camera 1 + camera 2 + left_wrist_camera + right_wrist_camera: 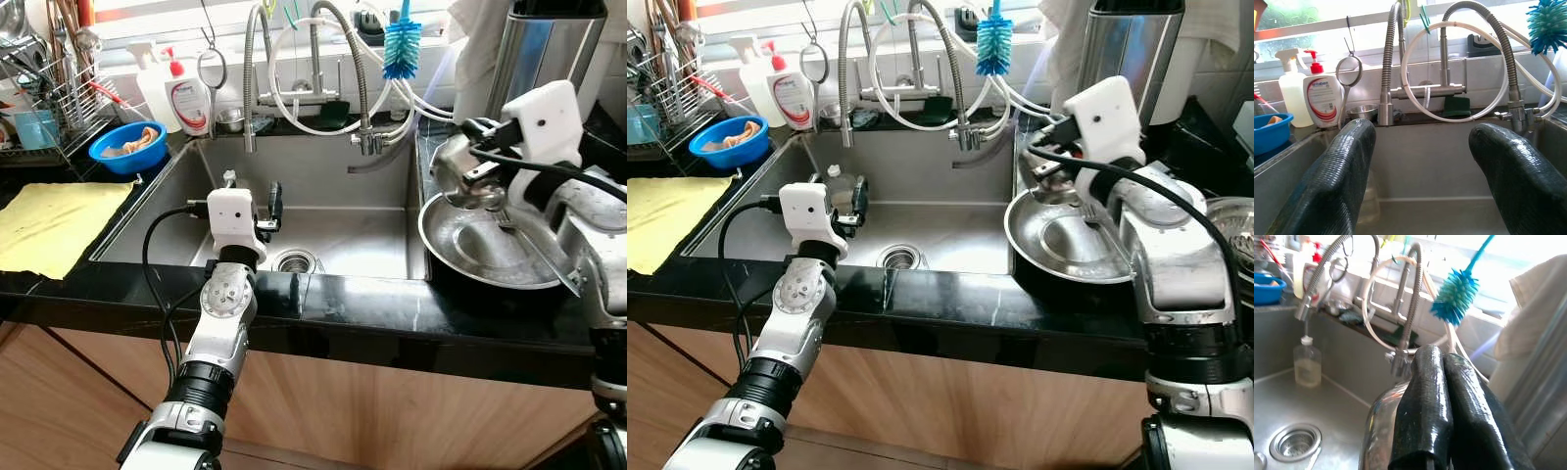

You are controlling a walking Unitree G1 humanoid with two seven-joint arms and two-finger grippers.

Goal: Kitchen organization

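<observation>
The right gripper (1442,406), fingers together, seems clamped on the steel pot's (490,245) handle – lift level. The left gripper (1420,176) hangs apart over the sink (343,186), at nine o'clock of the pan.

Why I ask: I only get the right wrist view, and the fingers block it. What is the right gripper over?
Observer: The right gripper is holding a steel pot over a wide steel pan on the counter right of the sink.
Operator: Where is the left arm?
Observer: The left gripper is open, over the sink near the drain.
Operator: Anything left of the sink?
Observer: A yellow cloth lies flat on the counter there.
</observation>
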